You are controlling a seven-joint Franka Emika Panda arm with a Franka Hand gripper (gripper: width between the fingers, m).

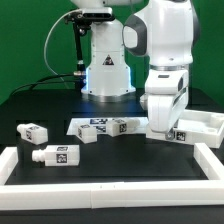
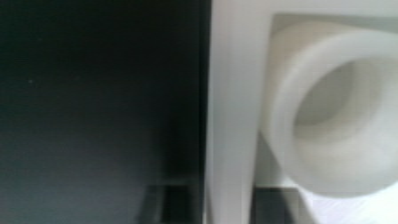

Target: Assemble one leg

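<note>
My pincer [image 1: 165,128] hangs low beside the tray [image 1: 205,124] at the exterior view's right. The wrist view is dark on the left and white on the right; the pincer is partly open, though I cannot tell whether it is closing. The closest leg [image 1: 120,127] lies by the marker board [image 1: 76,124], just right of me. To grip it well, I'd drop squarely across its narrow sides, clear of the tray's rim. Spare legs [image 1: 55,155] lie near left on the worktop [image 1: 110,165].
</note>
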